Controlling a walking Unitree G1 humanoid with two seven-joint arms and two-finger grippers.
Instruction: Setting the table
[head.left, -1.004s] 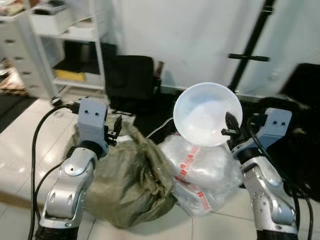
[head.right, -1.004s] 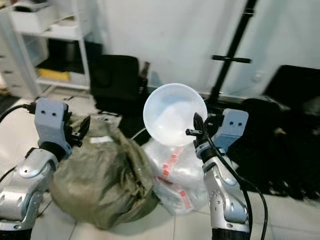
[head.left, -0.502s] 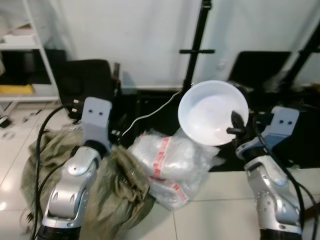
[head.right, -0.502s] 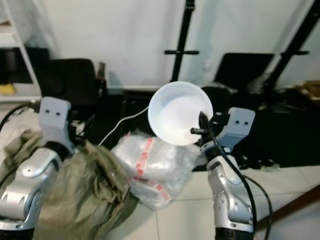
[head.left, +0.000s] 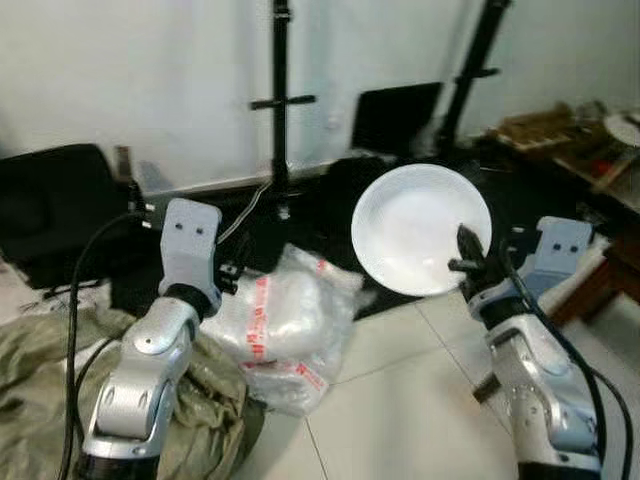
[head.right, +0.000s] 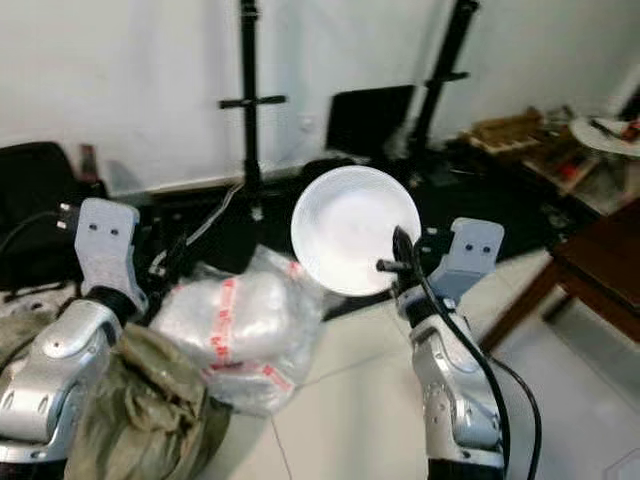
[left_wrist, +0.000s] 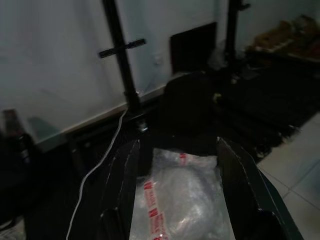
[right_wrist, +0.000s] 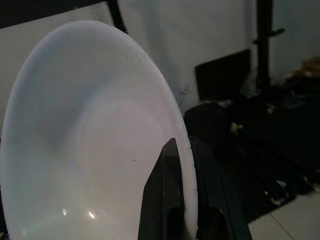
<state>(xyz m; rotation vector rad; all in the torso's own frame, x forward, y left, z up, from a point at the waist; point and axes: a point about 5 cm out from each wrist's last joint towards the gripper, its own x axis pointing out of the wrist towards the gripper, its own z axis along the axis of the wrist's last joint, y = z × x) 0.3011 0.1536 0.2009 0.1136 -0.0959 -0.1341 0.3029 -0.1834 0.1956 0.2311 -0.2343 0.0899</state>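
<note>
Rotation of the whole scene is the change on record in the head views: the shelving seen a second ago is gone, the olive sack (head.left: 60, 390) and plastic-wrapped bundle (head.left: 275, 320) are sliding toward the robot's left, and a dark wooden table (head.right: 600, 270) is coming into view at the right edge. That is the camera turning with the body, not the floor items moving. Judgement: the robot is bringing the plate round toward the table, so the carrying stage is under way and placing is not yet done.

The white plate (head.left: 421, 243) is being held up at chest height, nearly on edge, face toward the camera, well above the tiled floor (head.left: 400, 400). The right gripper (head.left: 466, 262) is pinching its lower right rim, forearm raised and bent at the elbow. The left gripper (head.left: 232, 277) is being held up in front of the body, carrying nothing, above the bundle.

In the left wrist view the left gripper's fingers (left_wrist: 122, 185) are standing wide apart, the bundle showing between them, with a black stand (left_wrist: 120, 65) against the white wall beyond.

In the right wrist view the right gripper's fingers (right_wrist: 162, 200) are closing narrowly on the plate's rim, one on each face.
</note>
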